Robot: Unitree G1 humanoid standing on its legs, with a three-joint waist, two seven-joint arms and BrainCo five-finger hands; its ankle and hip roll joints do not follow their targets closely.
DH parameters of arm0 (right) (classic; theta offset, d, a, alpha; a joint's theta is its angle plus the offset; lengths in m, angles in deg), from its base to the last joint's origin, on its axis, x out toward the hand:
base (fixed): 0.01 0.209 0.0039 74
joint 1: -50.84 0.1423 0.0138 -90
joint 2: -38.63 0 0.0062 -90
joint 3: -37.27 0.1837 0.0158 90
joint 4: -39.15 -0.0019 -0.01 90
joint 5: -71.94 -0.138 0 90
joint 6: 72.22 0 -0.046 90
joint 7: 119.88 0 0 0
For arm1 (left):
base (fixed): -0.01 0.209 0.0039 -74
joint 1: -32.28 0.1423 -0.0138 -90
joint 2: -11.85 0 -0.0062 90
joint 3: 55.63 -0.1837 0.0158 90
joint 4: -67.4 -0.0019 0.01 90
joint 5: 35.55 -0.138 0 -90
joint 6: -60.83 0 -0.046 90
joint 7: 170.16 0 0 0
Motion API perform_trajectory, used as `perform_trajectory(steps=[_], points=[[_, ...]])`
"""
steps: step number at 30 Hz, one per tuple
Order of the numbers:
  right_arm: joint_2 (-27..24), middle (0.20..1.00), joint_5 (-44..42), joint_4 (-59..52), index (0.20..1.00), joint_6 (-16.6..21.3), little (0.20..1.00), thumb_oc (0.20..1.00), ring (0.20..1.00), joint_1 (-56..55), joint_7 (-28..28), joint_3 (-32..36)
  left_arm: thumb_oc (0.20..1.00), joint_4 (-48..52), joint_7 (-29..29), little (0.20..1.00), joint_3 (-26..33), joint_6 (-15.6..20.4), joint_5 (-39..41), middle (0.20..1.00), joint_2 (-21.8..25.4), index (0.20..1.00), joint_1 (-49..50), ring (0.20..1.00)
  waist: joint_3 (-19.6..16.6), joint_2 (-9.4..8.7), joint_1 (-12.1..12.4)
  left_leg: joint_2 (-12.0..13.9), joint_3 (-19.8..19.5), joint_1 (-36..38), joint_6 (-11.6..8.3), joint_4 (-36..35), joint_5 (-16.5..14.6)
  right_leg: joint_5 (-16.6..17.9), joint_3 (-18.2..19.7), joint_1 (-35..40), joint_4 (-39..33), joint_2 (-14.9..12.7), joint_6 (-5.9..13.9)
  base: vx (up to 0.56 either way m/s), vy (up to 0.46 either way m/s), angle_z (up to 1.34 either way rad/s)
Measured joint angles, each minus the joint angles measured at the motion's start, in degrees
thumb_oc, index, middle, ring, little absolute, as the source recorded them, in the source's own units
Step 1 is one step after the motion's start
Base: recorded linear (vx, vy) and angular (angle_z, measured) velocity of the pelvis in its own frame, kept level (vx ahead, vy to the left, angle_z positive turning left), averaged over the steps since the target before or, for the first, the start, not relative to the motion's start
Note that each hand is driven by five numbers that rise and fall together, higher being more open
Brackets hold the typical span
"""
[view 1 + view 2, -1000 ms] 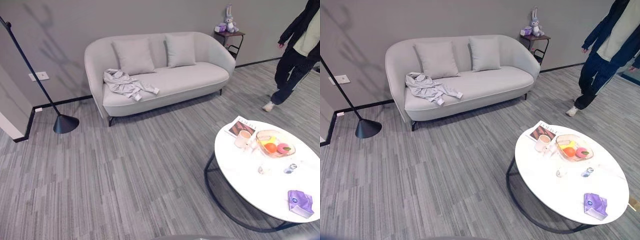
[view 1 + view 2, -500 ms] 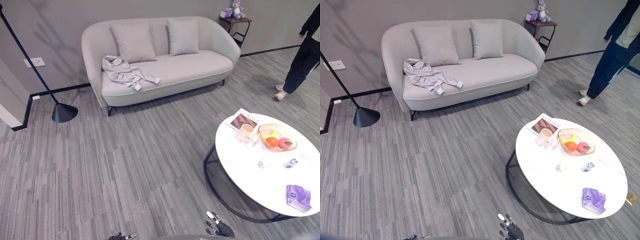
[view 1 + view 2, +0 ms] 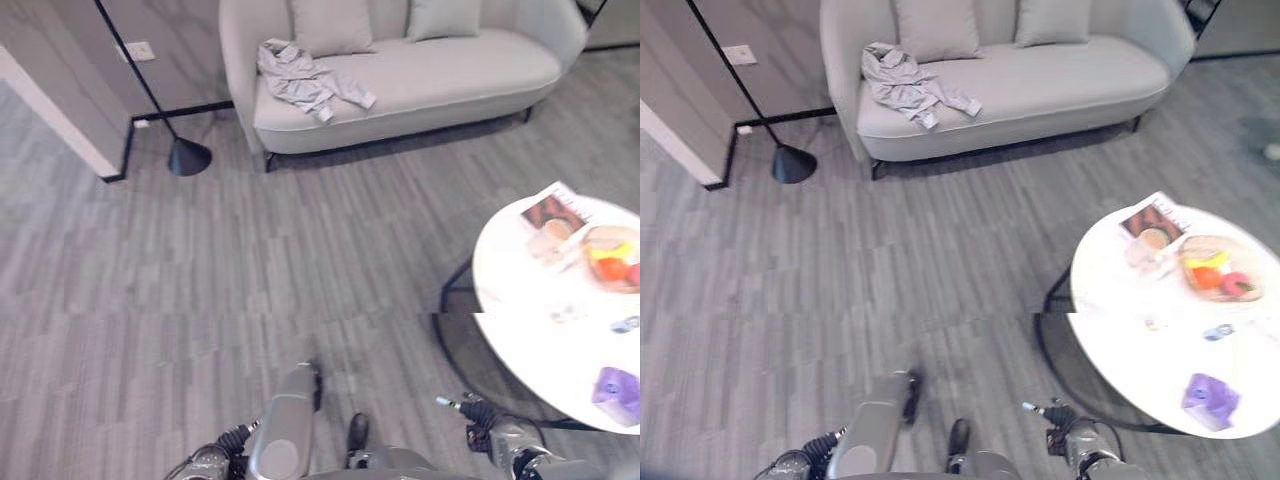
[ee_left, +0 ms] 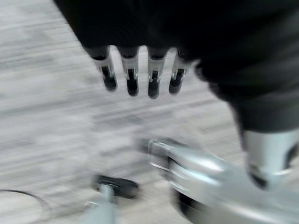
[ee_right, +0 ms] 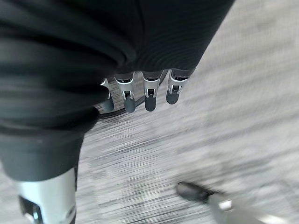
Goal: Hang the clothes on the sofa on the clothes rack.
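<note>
My view has tipped downward since half a second ago, so the sofa (image 3: pixel 400 70) now sits at the far edge and both my arms show at the near edge; the person who stood far right is gone. The room's things themselves lie as they did.

The clothes (image 3: pixel 305 78), a crumpled grey garment, lie on the sofa's left end of the seat, just in front of the left cushion (image 3: pixel 330 22). They are well apart from me, with bare floor (image 3: pixel 250 260) between. The thin black pole rising from the cone base (image 3: pixel 188 157) left of the sofa may be the clothes rack, though I cannot tell for sure.

My left hand (image 4: pixel 140 74) hangs with fingers straight and relaxed, holding nothing. My right hand (image 5: pixel 140 91) hangs the same way, empty, near the round white tabletop (image 3: pixel 540 340) on my right.

The step in hand, I judge, is the approach. I should walk toward the sofa's left end, keep clear of the tabletop's edge and the cone base, and stop close enough to reach down onto the garment squarely, gathering a thick fold rather than a loose sleeve.
</note>
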Motion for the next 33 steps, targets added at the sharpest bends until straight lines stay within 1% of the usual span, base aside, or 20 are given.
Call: perform_trajectory(steps=[4, 5, 6, 7, 8, 10, 11, 12, 13, 14, 15, 16, 17, 20, 22, 24, 26, 30, 32, 33], points=[[4.45, 1.000, -0.20, 6.30, 1.000, 0.43, 1.000, 1.000, 1.000, -4.20, 0.29, -0.99, 1.000, -2.21, -0.17, 1.000, 1.39, -1.64, -0.45, 1.000, -0.42, 1.000, 3.63, 1.000, -4.53, -1.94, 5.96, 1.72, 1.93, 1.10, 2.08, 2.70, -1.85, -10.16, 7.84, 5.25, 6.18, -0.09, 0.42, 1.32, 0.282, -1.11], [6.64, 1.000, 0.03, 2.23, 1.000, 1.48, 1.000, 1.000, 1.000, -10.28, 1.22, -0.65, 1.000, 0.87, 0.02, 1.000, 4.02, -1.96, -0.54, 1.000, -1.72, 1.000, 4.39, 1.000, -5.19, -2.87, 6.22, 1.54, 3.82, 6.60, 3.89, 18.72, -7.00, -12.01, 6.20, 9.40, 11.38, -1.80, 3.17, 1.02, 0.248, -1.59], [6.48, 1.000, -0.17, 3.37, 1.000, 1.50, 1.000, 1.000, 1.000, -12.17, 1.97, -1.32, 1.000, 3.99, 0.18, 1.000, 6.82, -0.41, -0.47, 1.000, -4.43, 1.000, 8.20, 1.000, -11.38, 0.32, 6.66, 4.80, 2.47, 13.13, 7.05, 25.40, -13.07, -14.46, 3.93, 0.80, 31.53, 0.56, 5.24, 0.63, 0.176, -1.84], [6.27, 1.000, -0.19, 1.05, 1.000, 1.82, 1.000, 1.000, 1.000, -13.17, 2.19, -3.47, 1.000, -0.03, 0.32, 1.000, 5.23, -0.98, -1.32, 1.000, -3.61, 1.000, 8.22, 1.000, -16.42, 1.52, 4.17, 5.52, 3.22, 15.34, 14.19, 27.22, -22.72, -13.54, 0.83, -5.57, 46.22, 0.21, 6.58, 1.11, 0.311, -1.64], [6.78, 1.000, -0.20, -1.81, 1.000, 2.97, 1.000, 1.000, 1.000, -11.94, 3.01, -5.94, 1.000, -1.62, 0.69, 1.000, 2.50, -0.93, -1.00, 1.000, -1.09, 1.000, 6.46, 1.000, -17.46, 0.16, -1.37, 2.72, 2.85, 16.82, 13.36, 28.80, -25.92, -8.79, -1.72, -13.01, 64.11, -5.21, 5.78, 0.97, 0.243, -0.24], [5.94, 1.000, 0.39, -4.61, 1.000, 1.82, 1.000, 1.000, 1.000, -10.64, 3.09, -4.87, 1.000, 1.59, 1.85, 1.000, -5.60, -0.41, -0.54, 1.000, -0.96, 1.000, 2.54, 1.000, -19.10, 3.31, -5.82, 1.67, -0.91, 21.70, 17.02, 21.08, -25.59, -7.76, -1.81, -20.73, 70.58, -3.61, 4.95, 0.95, 0.116, 0.60], [4.73, 1.000, 1.06, -8.80, 1.000, 1.45, 1.000, 1.000, 1.000, -7.66, 2.90, -4.43, 1.000, 2.92, 2.00, 1.000, -4.92, 1.26, -0.56, 1.000, -2.06, 1.000, 1.49, 1.000, -18.05, 6.71, -8.74, 3.55, -1.89, 26.78, 16.68, 11.87, -24.00, -7.96, -5.33, -26.35, 65.36, -1.17, 4.28, 1.02, -0.145, 0.28], [3.32, 1.000, 1.60, -13.78, 1.000, 1.68, 1.000, 1.000, 1.000, -8.12, 3.23, -6.16, 1.000, 2.78, 1.91, 1.000, -4.41, 1.59, -0.55, 1.000, -2.05, 1.000, -1.53, 1.000, -16.27, 9.03, -9.60, 3.79, -2.83, 34.04, 9.31, 2.53, -14.88, -7.79, -6.42, -27.18, 50.28, 2.21, 5.87, 0.75, -0.143, 0.11], [3.53, 1.000, 1.59, -16.24, 1.000, 1.91, 1.000, 1.000, 1.000, -8.28, 3.09, -6.14, 1.000, 2.74, 1.97, 1.000, -3.89, 1.67, -0.55, 1.000, -1.54, 1.000, -3.00, 1.000, -15.02, 7.88, -10.36, 2.09, -3.49, 36.27, 9.36, -0.36, -11.64, -7.59, -5.86, -27.48, 38.68, 2.25, 6.11, 1.00, -0.184, 0.37], [4.19, 1.000, 1.57, -17.37, 1.000, 2.08, 1.000, 1.000, 1.000, -8.67, 3.16, -5.98, 1.000, 2.51, 2.41, 1.000, -3.84, 2.12, -0.54, 1.000, 0.09, 1.000, -5.21, 1.000, -14.53, 2.18, -12.00, -2.17, -7.16, 36.28, 4.42, 0.13, -9.76, -6.47, -2.92, -27.15, 18.90, -0.15, 6.22, 0.62, -0.105, 0.70], [3.58, 1.000, 1.53, -17.02, 1.000, 1.87, 1.000, 1.000, 1.000, -8.99, 3.11, -5.30, 1.000, 2.50, 2.50, 1.000, -3.84, 2.18, -0.55, 1.000, 0.40, 1.000, -5.81, 1.000, -14.20, 1.06, -12.52, -2.40, -8.07, 37.35, 2.58, -0.03, -13.51, -5.11, -2.77, -27.96, 11.89, -0.42, 5.65, 0.84, -0.145, 1.44], [2.96, 1.000, 1.32, -15.76, 1.000, 1.50, 1.000, 1.000, 1.000, -10.09, 2.74, -2.53, 1.000, 2.38, 2.08, 1.000, -3.40, 2.29, -0.70, 1.000, -0.02, 1.000, -7.38, 1.000, -13.98, 1.59, -15.20, -2.53, -10.08, 40.02, 11.05, -3.00, -19.42, -1.43, -2.88, -28.93, -1.02, -2.52, 7.52, 0.43, -0.069, 1.05], [3.40, 1.000, 1.28, -13.27, 1.000, 0.05, 1.000, 1.000, 1.000, -10.26, 2.49, -2.42, 1.000, 2.34, 2.19, 1.000, -3.37, 2.48, -0.73, 1.000, 0.50, 1.000, -6.80, 1.000, -12.96, -0.07, -14.19, -4.42, -10.62, 43.19, 14.27, -4.63, -18.13, 0.16, -2.94, -30.93, -4.69, -5.07, 7.67, 0.48, -0.096, 1.11], [1.84, 1.000, 0.59, -11.23, 1.000, -0.77, 1.000, 1.000, 1.000, -12.53, 3.16, -3.87, 1.000, -1.84, 2.63, 1.000, -4.24, 1.13, -1.01, 1.000, -1.96, 1.000, -2.12, 1.000, -12.28, 4.73, -15.87, -0.88, -12.89, 47.94, 8.45, -2.56, -20.27, 5.47, -3.26, -38.42, 1.53, -4.73, 5.31, 0.92, -0.373, 0.74], [2.14, 1.000, 1.09, -9.53, 1.000, -1.04, 1.000, 1.000, 1.000, -10.24, 3.17, -6.01, 1.000, -4.29, 3.21, 1.000, -4.40, 0.60, -0.99, 1.000, -1.99, 1.000, -1.68, 1.000, -10.06, 4.11, -17.11, -0.81, -12.24, 48.57, 6.45, 6.93, -20.38, 4.07, -6.92, -37.36, 9.73, -2.54, 4.11, 0.81, -0.424, 0.34], [4.37, 1.000, 1.59, -3.17, 1.000, -0.84, 1.000, 1.000, 1.000, -9.94, 3.89, -5.52, 1.000, -5.74, 3.18, 1.000, -2.08, 0.85, -0.97, 1.000, -1.96, 1.000, 0.76, 1.000, -11.99, 0.32, -17.83, -2.54, -12.20, 49.62, 1.20, 15.60, -16.89, 3.92, -10.11, -30.92, 16.08, -2.05, -2.69, 0.61, -0.416, 0.41], [3.94, 1.000, 2.04, 0.49, 1.000, -0.45, 1.000, 1.000, 1.000, -11.81, 4.25, -5.93, 1.000, -5.11, 3.27, 1.000, 2.24, 1.91, -0.82, 1.000, -1.83, 1.000, -0.57, 1.000, -10.90, 1.58, -15.01, 4.24, -3.36, 43.01, 5.52, 35.38, -10.53, 3.96, -10.11, -28.34, 22.19, -0.20, -0.49, 0.53, -0.442, 0.66], [5.31, 1.000, 2.08, 2.70, 1.000, -0.76, 1.000, 1.000, 1.000, -10.05, 3.74, -5.96, 1.000, 7.17, 2.58, 1.000, 0.16, 1.54, -0.46, 1.000, 3.63, 1.000, -0.33, 1.000, -8.02, -7.14, -7.01, 17.49, 2.48, 18.85, 8.64, 60.41, -10.49, -6.71, -12.02, -19.78, 23.39, -1.44, -6.12, 0.54, -0.444, 0.51], [4.47, 1.000, 2.09, 3.15, 1.000, -0.66, 1.000, 1.000, 1.000, -9.25, 2.37, -4.51, 1.000, 8.56, 3.00, 1.000, -2.57, 2.63, -0.54, 1.000, 7.26, 1.000, -1.08, 1.000, -6.67, -13.03, -6.17, 14.30, 1.91, 7.58, 8.61, 56.83, -9.45, -3.59, -15.09, -5.95, 10.84, -4.20, 1.39, 0.70, -0.265, 0.84], [2.54, 1.000, 2.06, 1.26, 1.000, -0.52, 1.000, 1.000, 1.000, -9.09, 1.77, -4.59, 1.000, 7.80, 3.00, 1.000, -3.18, 2.30, -0.61, 1.000, 6.80, 1.000, -0.87, 1.000, -6.57, -12.29, -6.35, 12.93, 2.31, 6.82, 7.73, 51.47, -10.11, -3.78, -15.85, -1.57, 7.27, -3.90, 3.23, 0.72, -0.158, 0.58]])
